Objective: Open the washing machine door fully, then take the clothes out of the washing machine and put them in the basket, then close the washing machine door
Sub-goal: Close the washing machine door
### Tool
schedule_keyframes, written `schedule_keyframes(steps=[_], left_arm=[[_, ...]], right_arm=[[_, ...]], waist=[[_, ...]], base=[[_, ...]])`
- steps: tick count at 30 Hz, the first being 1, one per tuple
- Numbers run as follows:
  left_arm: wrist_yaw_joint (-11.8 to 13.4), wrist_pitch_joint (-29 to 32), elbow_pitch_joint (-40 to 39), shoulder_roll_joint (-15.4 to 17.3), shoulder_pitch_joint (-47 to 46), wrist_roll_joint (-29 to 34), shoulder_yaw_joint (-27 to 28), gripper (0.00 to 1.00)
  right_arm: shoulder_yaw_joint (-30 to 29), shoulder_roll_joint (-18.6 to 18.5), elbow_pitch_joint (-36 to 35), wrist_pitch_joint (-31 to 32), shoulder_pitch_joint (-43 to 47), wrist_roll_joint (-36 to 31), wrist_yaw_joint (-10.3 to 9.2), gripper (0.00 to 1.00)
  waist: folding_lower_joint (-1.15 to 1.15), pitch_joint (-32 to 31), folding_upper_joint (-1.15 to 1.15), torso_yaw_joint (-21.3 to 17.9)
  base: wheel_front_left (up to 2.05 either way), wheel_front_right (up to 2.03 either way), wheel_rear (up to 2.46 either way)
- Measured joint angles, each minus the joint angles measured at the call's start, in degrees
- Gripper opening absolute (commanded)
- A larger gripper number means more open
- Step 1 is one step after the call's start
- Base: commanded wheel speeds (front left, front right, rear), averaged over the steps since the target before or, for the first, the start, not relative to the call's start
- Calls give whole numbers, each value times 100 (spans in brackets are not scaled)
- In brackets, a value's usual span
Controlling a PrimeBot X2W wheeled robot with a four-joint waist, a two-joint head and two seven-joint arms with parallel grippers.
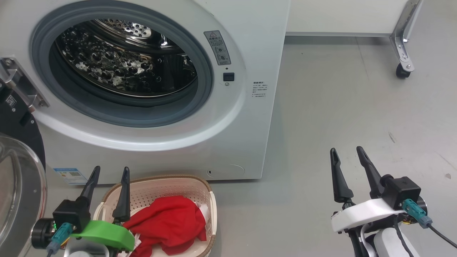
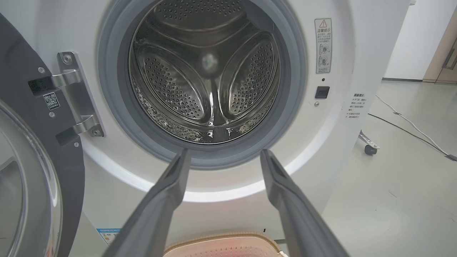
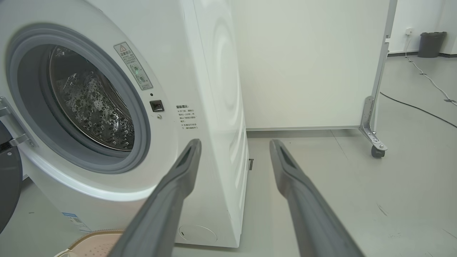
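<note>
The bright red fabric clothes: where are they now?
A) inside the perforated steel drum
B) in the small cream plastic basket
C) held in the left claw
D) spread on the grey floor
B: the bright red fabric clothes lie in the small cream plastic basket before the white washing machine, whose perforated steel drum looks empty.

fingers (image 1: pixel 124 194) black | left shell (image 1: pixel 103 232) green | right shell (image 1: pixel 364 210) white
</note>
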Motion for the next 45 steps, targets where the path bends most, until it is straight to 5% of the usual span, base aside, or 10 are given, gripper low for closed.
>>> schedule_keyframes(steps=[45], left_arm=[[24, 0, -127, -5, 92, -31, -98, 100]], right_arm=[[29, 1, 29, 0, -1, 0, 43, 100]], waist=[[0, 58, 0, 35]], base=[[-94, 94, 0]])
